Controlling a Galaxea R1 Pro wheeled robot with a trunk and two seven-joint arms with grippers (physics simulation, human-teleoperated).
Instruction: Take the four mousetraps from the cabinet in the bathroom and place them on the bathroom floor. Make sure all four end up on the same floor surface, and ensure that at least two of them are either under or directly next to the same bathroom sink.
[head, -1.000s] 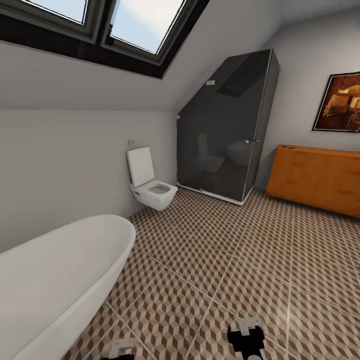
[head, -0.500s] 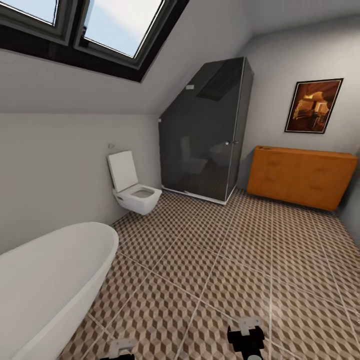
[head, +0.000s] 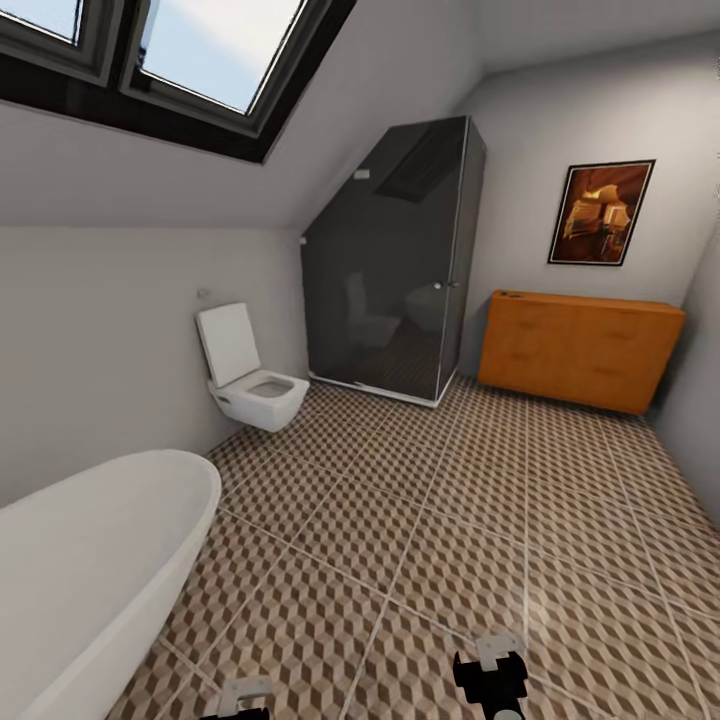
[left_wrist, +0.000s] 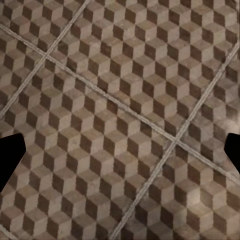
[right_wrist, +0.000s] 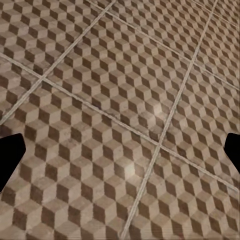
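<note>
The bathroom floor is smooth tile with a faint sheen, the cabinet matt orange-brown wood, the shower enclosure dark glossy glass with a metal edge, and the bathtub and toilet smooth white ceramic-like material.

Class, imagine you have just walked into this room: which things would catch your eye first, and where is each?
The dark glass shower cabin stands in the far corner under the sloped ceiling. To its right, an orange-brown cabinet sits against the back wall beneath a framed picture. A white bathtub curves in at near left, on the cube-patterned floor.
</note>
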